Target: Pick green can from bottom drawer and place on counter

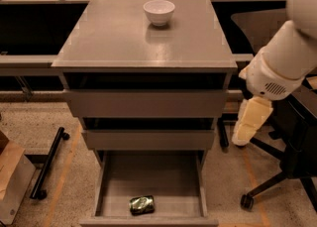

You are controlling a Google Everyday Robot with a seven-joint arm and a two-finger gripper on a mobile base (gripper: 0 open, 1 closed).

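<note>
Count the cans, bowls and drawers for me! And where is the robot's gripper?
Green can: 1
White bowl: 1
Grey drawers: 3
Total: 5
The gripper hangs to the right of the drawers.

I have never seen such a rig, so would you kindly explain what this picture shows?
This single camera looks down at the front of a grey three-drawer cabinet. The white rounded shape on the right is a robot arm; its cream-coloured gripper hangs beside the cabinet, touching nothing, with nothing visible in it. On the smooth grey counter stands a small white bowl. The bottom drawer is pulled open, and a dented dark-green metal can lies on its side near the front edge.
</note>
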